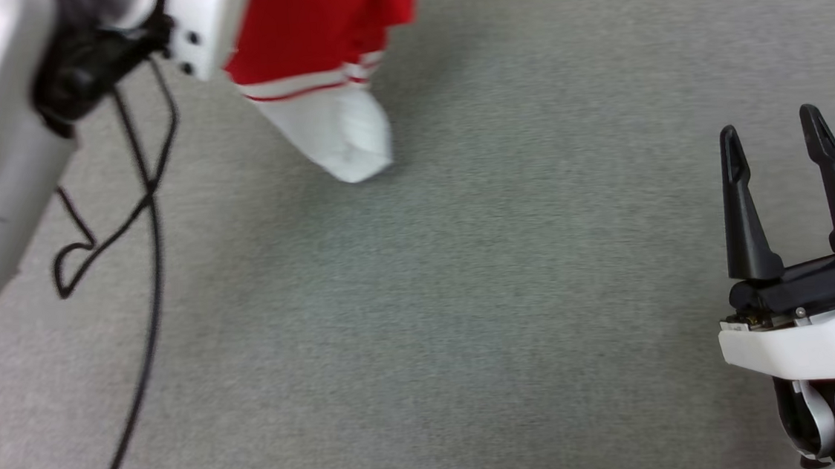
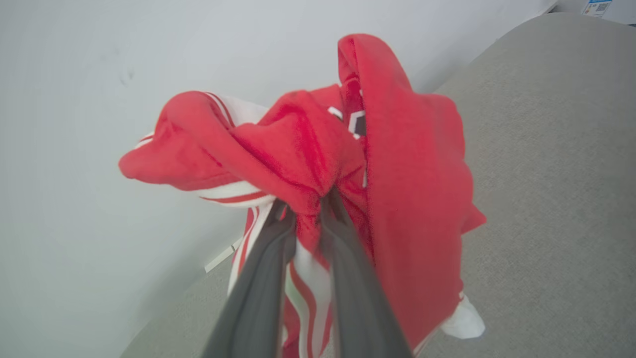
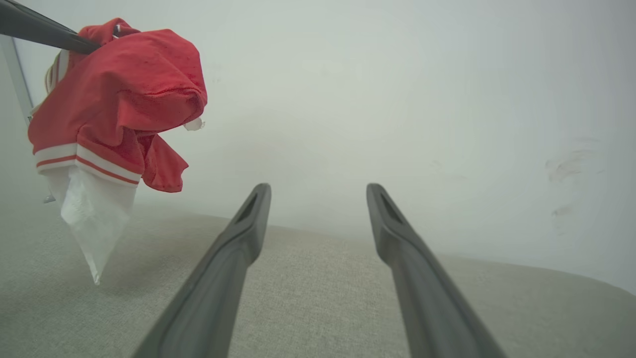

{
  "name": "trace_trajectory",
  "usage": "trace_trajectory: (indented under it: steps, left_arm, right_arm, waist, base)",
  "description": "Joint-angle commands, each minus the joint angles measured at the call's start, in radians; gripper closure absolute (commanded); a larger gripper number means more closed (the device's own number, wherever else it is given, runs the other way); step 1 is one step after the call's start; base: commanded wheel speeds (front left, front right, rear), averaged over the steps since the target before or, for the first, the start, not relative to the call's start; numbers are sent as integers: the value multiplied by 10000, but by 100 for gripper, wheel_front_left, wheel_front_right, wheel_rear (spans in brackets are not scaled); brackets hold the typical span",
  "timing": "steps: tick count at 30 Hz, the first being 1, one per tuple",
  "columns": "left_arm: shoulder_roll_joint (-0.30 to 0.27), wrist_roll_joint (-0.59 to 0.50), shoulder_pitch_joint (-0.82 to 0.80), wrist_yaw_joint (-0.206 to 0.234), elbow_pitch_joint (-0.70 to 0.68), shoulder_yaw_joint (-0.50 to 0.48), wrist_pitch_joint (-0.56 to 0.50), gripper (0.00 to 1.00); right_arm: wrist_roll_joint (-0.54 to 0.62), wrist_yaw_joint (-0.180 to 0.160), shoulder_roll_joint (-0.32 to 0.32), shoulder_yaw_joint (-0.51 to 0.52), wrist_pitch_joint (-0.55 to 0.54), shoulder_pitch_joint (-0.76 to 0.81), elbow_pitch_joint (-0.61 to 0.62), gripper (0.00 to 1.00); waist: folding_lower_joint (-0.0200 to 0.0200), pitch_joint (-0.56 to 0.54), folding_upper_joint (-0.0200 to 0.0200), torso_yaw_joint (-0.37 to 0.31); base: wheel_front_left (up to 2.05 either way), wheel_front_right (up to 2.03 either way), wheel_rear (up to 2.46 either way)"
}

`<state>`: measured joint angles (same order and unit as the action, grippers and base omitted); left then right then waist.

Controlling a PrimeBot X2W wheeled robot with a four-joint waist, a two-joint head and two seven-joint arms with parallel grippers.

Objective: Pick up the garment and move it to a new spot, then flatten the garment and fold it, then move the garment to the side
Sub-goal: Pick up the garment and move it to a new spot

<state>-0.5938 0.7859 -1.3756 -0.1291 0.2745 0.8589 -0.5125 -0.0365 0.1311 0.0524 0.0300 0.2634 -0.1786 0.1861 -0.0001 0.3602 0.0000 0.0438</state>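
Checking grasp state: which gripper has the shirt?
The left gripper: it is pinched shut on a bunch of the red shirt, which dangles from it. The right gripper stands open and empty, apart from the shirt.

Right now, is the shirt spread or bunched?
Bunched. The shirt hangs in a crumpled clump, pinched by the left gripper, one white sleeve dangling below.

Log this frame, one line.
stage: pick-up | left gripper: shut on garment, bunched, hanging | right gripper: open, empty | surface: grey cloth
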Motion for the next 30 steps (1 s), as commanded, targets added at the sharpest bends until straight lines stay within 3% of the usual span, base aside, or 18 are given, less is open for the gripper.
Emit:
trace_trajectory:
  steps: [1,12,20,24,30]
  left_arm:
    - [90,-57,-187,-2,-132,195,92,100]
    - [1363,198,-179,-2,-743,2917,914,100]
    - [2836,186,790,-2,94,4191,1545,100]
    - [3476,-612,2217,-4,-59,4208,616,100]
    - [3771,-1143,3768,-4,-517,4211,-570,100]
  right_arm:
    - [-119,-7,-37,11,20,107,-15,0]
    - [-555,-7,-37,126,20,35,-34,0]
    - [-734,-7,-37,179,20,-147,-34,0]
    - [-786,-7,-37,172,20,-204,-43,0]
    - [-806,-7,-38,193,20,-235,-76,0]
  waist:
    - [1,-121,0,-316]
    - [1,58,0,-1465]
    - [1,287,0,-1805]
    - [1,351,0,-1938]
    - [1,409,0,-2031]
  base:
    - [0,0,0]
    - [0,0,0]
    - [0,0,0]
    - [0,0,0]
    - [0,0,0]
